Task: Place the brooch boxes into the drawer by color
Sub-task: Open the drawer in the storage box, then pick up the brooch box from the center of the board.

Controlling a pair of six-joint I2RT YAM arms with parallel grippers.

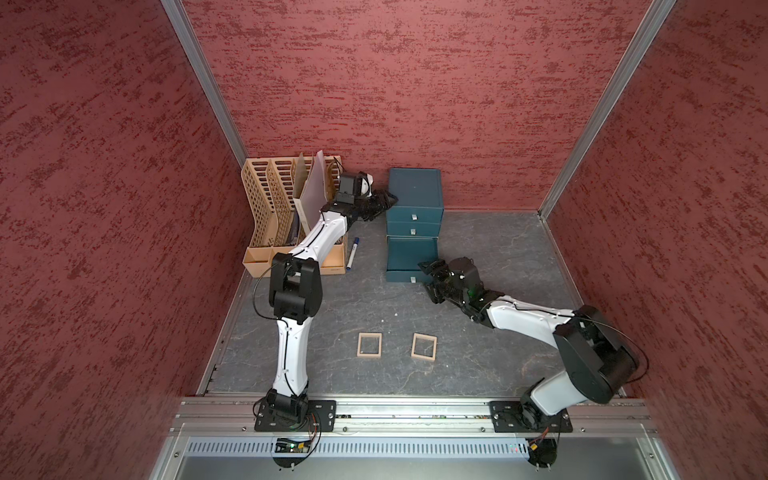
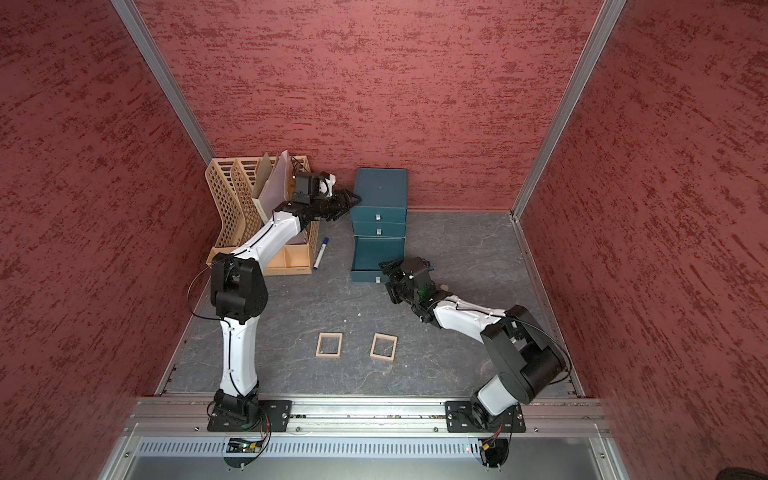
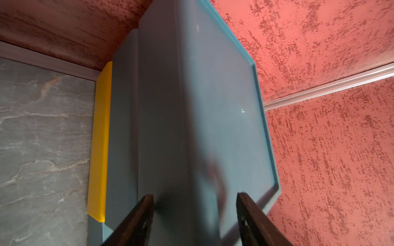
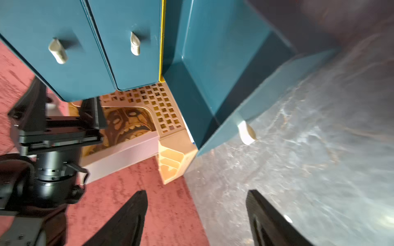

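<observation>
Both top views look steeply down from high, well in front of the drawer (image 1: 415, 195), sharing almost everything. My left wrist camera sits hard against the drawer's side; my right faces its fronts, low and close.

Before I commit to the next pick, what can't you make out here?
- Two closed upper drawers: contents hidden behind their fronts in every view.
- Open bottom drawer: near corner covered by the right gripper in both top views; partly blurred in the right wrist view.
- Marker pen: print too small in both top views.
</observation>
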